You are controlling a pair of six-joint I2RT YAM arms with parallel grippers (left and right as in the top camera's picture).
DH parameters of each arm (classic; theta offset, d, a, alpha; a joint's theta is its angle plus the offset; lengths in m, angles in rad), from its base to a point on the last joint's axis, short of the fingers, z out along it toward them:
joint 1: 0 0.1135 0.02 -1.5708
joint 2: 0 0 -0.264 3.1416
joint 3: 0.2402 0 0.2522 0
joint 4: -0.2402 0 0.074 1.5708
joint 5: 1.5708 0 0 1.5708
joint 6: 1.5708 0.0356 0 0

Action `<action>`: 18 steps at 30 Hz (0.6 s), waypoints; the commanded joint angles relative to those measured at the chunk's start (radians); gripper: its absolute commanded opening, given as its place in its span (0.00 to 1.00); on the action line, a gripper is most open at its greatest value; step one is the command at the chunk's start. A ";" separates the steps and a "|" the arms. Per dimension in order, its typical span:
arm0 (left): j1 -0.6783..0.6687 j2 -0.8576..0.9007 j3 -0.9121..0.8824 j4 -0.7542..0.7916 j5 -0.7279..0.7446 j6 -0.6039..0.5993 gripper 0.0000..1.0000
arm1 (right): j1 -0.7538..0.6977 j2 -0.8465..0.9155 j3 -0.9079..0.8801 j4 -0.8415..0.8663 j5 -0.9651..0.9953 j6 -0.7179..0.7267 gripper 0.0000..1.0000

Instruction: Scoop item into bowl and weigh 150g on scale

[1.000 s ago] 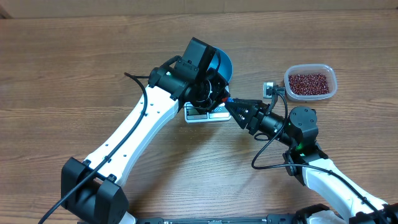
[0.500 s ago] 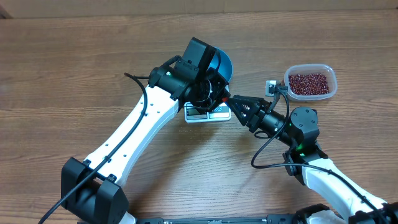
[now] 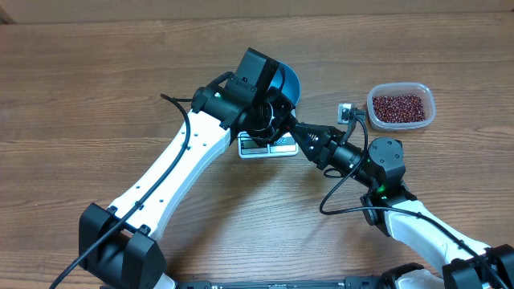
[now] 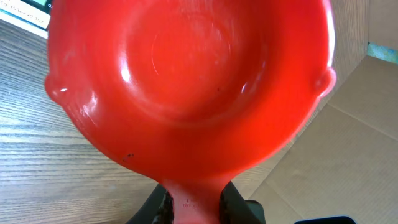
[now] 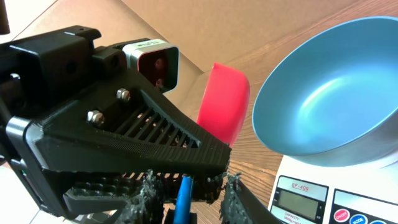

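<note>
Small dark red-brown beans [image 3: 399, 107] sit in the clear plastic tub [image 3: 432, 112], upper right. Left gripper [image 4: 194, 202] clamps an orange-red plastic scoop [image 4: 186, 81] beside the round blue bowl [image 5: 336, 99]. Right gripper [image 3: 295, 130] looks narrow, and I cannot tell whether it grips anything.

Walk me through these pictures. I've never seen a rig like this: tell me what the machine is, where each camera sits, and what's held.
This is a robot with two white-and-black arms, the left arm and the right arm, working at a wooden table. One picture looks down from above; the other two come from cameras on each wrist. On the table stand a white scale with a blue bowl on it and a clear tub of red-brown beans. The left tool grips the handle of a red scoop, which looks empty. The right tool points towards it; whether it holds anything is unclear.
</note>
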 commanded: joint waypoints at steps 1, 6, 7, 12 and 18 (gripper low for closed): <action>-0.006 -0.024 0.028 0.005 0.003 -0.011 0.04 | 0.005 0.005 0.021 0.012 0.020 0.005 0.28; -0.006 -0.024 0.028 0.013 0.003 -0.018 0.04 | 0.005 0.005 0.023 0.012 0.021 0.008 0.14; -0.006 -0.024 0.028 0.016 0.003 -0.018 0.04 | 0.005 0.005 0.024 0.012 0.021 0.008 0.13; -0.006 -0.024 0.028 0.020 0.004 -0.018 0.10 | 0.005 0.005 0.027 0.012 0.016 0.031 0.04; 0.008 -0.032 0.044 0.178 0.200 0.274 1.00 | -0.028 0.003 0.027 0.012 -0.011 0.090 0.04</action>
